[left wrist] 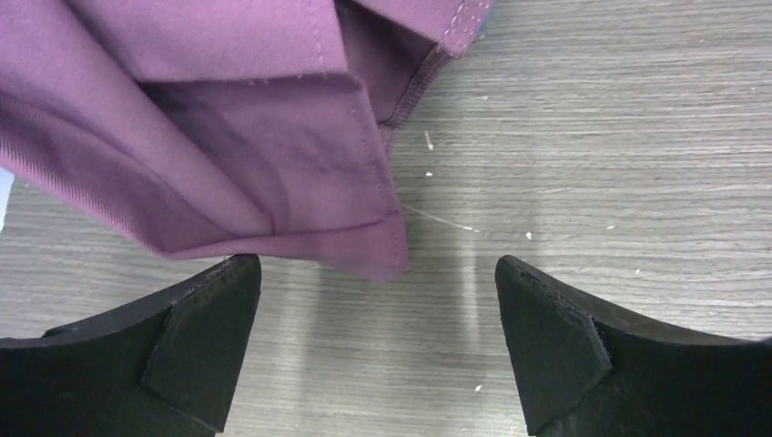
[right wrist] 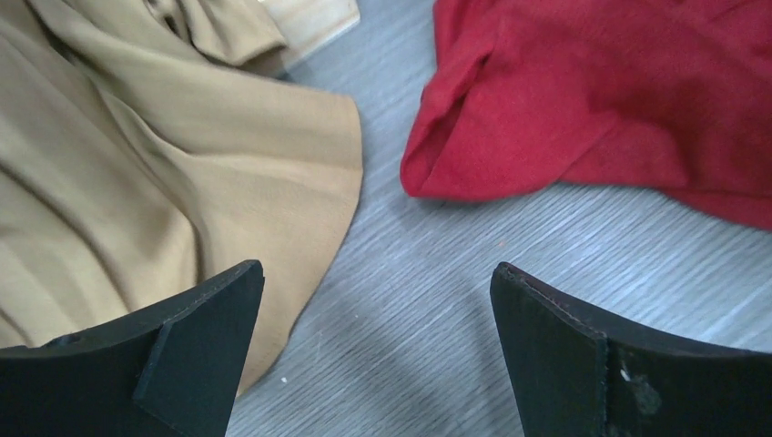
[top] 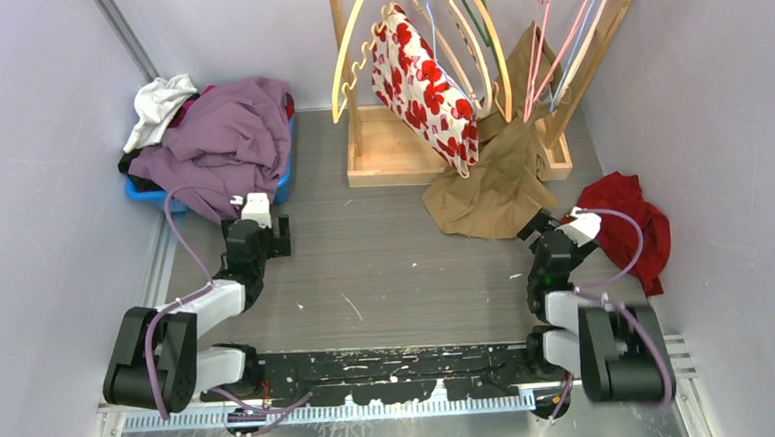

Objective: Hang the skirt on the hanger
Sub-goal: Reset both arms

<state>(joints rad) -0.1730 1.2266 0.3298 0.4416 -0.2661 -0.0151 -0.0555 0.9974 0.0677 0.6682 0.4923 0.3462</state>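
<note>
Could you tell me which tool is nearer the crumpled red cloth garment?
Right. The right tool is just beside the crumpled red cloth garment; the left tool is far across.

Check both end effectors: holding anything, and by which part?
Nothing held: left end effector open near the purple garment's corner; right end effector open between the tan garment and red garment.

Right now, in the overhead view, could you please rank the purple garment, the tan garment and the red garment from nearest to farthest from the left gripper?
From the open left gripper:
1. Purple garment, just beyond it on the left side.
2. Tan garment, right of centre.
3. Red garment, at the far right.
</note>
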